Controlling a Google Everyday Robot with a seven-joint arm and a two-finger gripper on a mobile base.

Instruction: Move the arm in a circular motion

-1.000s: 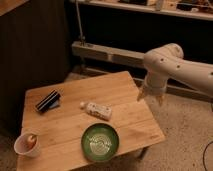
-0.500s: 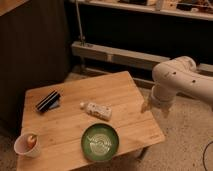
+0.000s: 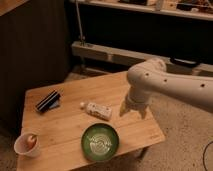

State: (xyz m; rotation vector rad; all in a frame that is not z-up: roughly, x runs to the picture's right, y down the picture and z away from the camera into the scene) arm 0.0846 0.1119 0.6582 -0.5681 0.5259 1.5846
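The wooden table (image 3: 67, 127) bears a green bowl (image 3: 100, 142), white bottle (image 3: 97, 110), black box (image 3: 48, 100) and cup (image 3: 26, 145); gripper (image 3: 132, 111) hovers above.

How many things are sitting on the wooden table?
4: a dark box at the left, a white bottle lying mid-table, a green bowl in front, a cup at the front-left corner. The gripper hangs over the right side.

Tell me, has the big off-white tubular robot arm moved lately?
Yes. The arm swung its pale gripper left, nearer the white plastic bottle on the wooden table.
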